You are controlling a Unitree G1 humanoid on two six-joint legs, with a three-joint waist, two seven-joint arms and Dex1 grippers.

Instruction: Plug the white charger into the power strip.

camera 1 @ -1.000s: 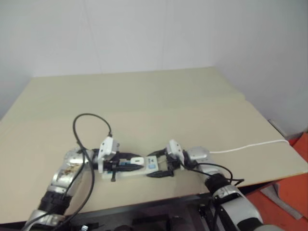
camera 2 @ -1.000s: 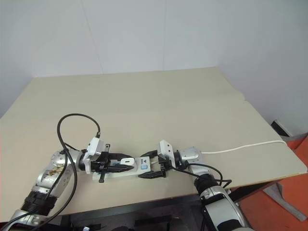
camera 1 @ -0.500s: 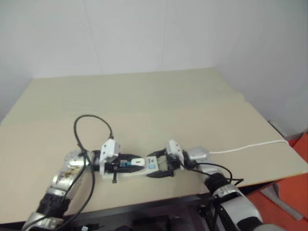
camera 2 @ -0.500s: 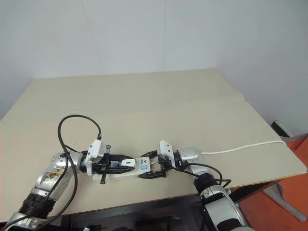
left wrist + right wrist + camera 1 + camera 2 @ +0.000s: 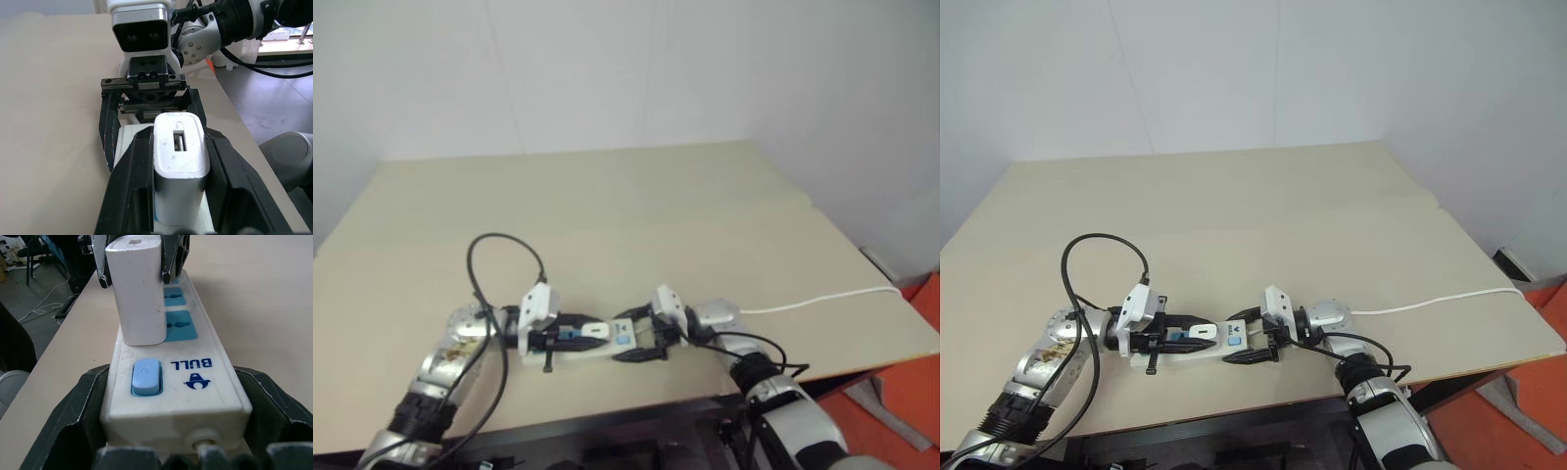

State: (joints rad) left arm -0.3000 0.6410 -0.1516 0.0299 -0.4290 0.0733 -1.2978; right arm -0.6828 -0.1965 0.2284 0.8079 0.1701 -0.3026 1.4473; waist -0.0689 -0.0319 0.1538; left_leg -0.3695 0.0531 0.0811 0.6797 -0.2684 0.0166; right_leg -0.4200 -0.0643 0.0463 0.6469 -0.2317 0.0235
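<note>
Left eye view: on the beige tabletop (image 5: 636,225), at six o'clock, the long white plastic power strip (image 5: 592,344) lies between both arms. Left wrist view: the left gripper (image 5: 178,147) clamps the small white rectangular charger (image 5: 179,169). Right wrist view: the right gripper (image 5: 168,418) grips the strip's switch end (charger standing on a blue socket).

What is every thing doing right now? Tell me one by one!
white charger: upright on the power strip, against a blue socket, gripped.
power strip: flat on the table, its cord end held.
left gripper: shut on the white charger.
right gripper: shut on the power strip.
cord: lies across the table.
</note>
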